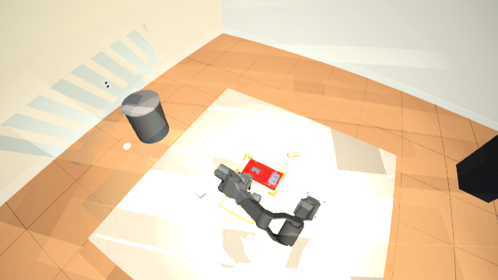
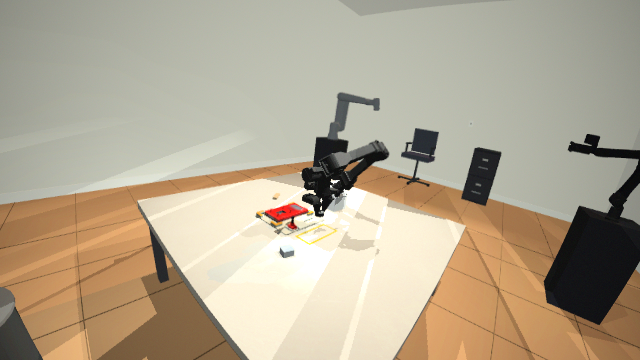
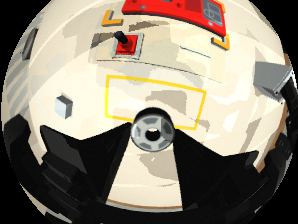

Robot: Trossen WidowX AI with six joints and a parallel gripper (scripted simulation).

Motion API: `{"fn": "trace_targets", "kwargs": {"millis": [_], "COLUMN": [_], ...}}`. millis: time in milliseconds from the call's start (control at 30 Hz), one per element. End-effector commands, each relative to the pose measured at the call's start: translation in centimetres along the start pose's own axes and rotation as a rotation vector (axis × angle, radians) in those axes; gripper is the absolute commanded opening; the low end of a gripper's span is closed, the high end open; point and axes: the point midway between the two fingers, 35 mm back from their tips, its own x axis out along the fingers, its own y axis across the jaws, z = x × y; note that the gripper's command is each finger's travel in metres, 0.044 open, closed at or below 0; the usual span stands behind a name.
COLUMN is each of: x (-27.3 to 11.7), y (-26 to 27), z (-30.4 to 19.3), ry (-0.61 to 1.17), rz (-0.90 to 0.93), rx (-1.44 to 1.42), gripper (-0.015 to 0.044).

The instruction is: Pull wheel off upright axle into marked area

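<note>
The wheel [image 3: 152, 133], grey-faced with a black tyre and a centre hole, is between the fingertips of my gripper [image 3: 152, 129] [image 2: 320, 212]. The gripper is shut on it and holds it above the table. In the wrist view the wheel overlaps the near line of the marked area, a yellow outline [image 3: 106, 97] [image 2: 323, 237] [image 1: 236, 215]. The upright axle [image 3: 120, 37] is a bare black peg on a red block [image 3: 127, 47] [image 2: 292, 225], beyond the marked area in the wrist view and apart from the wheel. In the top view the arm hides the wheel and axle.
A red panel [image 1: 263, 174] [image 2: 286, 212] [image 3: 175, 12] lies between yellow corner brackets beyond the axle. A small grey block [image 1: 201, 193] [image 2: 287, 251] [image 3: 63, 106] is left of the marked area in the wrist view. A small tan piece [image 1: 293, 154] [image 2: 276, 196] lies beyond the panel.
</note>
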Motion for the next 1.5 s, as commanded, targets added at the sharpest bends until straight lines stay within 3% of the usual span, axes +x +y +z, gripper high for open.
{"fn": "trace_targets", "kwargs": {"millis": [0, 567, 700, 1067, 1267, 1400, 1467], "x": [0.8, 8.9, 9.2, 8.7, 3.6, 2.9, 2.8], "y": [-0.2, -0.2, -0.3, -0.2, -0.1, -0.2, -0.8], "z": [0.0, -0.1, -0.1, -0.4, -0.2, -0.3, 0.5], "ry": [0.006, 0.009, 0.010, 0.015, 0.007, 0.007, -0.003], "rz": [-0.004, -0.003, -0.003, -0.008, -0.004, -0.003, 0.001], "rx": [0.010, 0.010, 0.010, 0.000, 0.008, 0.009, 0.017], "gripper": [0.0000, 0.0000, 0.0000, 0.0289, 0.0300, 0.0300, 0.0352]}}
